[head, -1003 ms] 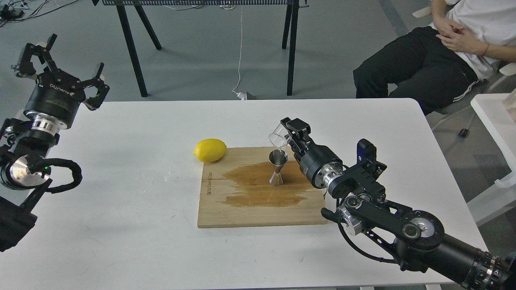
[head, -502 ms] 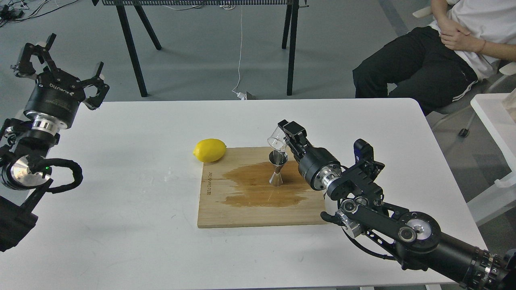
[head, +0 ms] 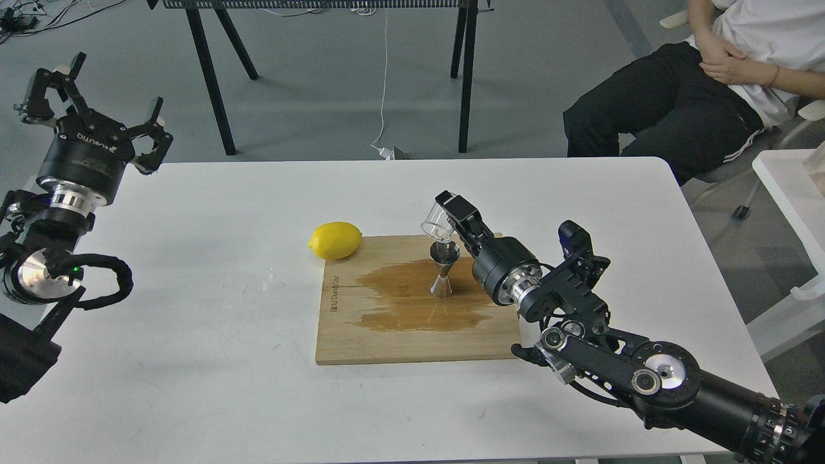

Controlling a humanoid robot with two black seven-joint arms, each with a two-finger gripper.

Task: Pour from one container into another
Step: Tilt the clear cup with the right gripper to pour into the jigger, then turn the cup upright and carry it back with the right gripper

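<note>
In the head view, a wooden board (head: 412, 303) is seen lying on a white table (head: 193, 361), and everything can be placed from that board. A shiny metal cup (head: 444, 269) with a thin middle is stood upright near the back of the board, in the middle of a big wet brown patch (head: 412, 299). A small glass cup (head: 436, 222) is held just above the metal cup, tipped over so that its open mouth points down at the metal cup's top. The glass cup is gripped by the right gripper (head: 451, 219), whose fingers are closed around it. Compared with a second ago, the glass cup has been brought a little to the left, and it has been tipped more, so its lip is now almost touching the metal cup's rim. This probably means the pouring is going on or nearly done; no liquid can be made out in the glass. A lemon (head: 335, 240) is rested at the board's back left corner, touching its edge. The left gripper (head: 90, 90) is kept far to the left of the board, above the table's edge, with its fingers spread open and nothing held. A seated person (head: 677, 96) is seen well behind the board, to the right.
</note>
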